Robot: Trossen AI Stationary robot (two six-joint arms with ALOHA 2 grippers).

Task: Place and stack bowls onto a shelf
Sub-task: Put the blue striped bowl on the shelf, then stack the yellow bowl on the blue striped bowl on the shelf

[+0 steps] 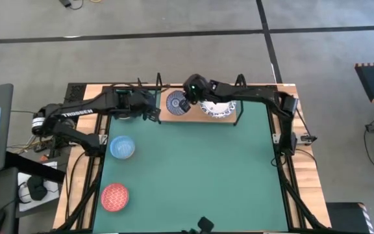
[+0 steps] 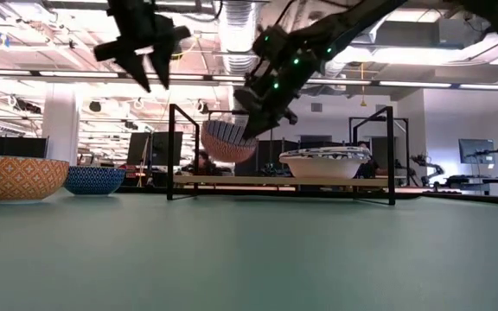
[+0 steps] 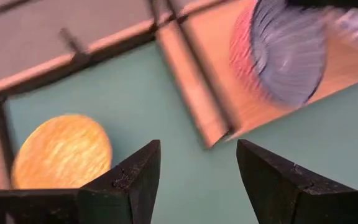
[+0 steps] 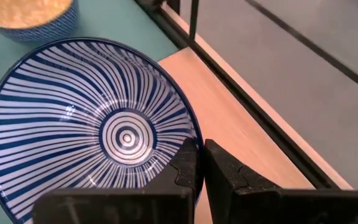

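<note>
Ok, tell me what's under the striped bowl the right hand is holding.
The striped bowl hangs tilted in the right hand, clear of the shelf. Only bare wood shows under it. The white bowls sit beside it; anything inside them is hidden.

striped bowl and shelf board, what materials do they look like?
Striped bowl, pinched at its rim by the right gripper: likely glazed ceramic, with a glossy sheen over painted blue-and-white lines. Shelf board: light wood or wood laminate, matte with faint grain; its thin black frame looks like metal wire.
</note>
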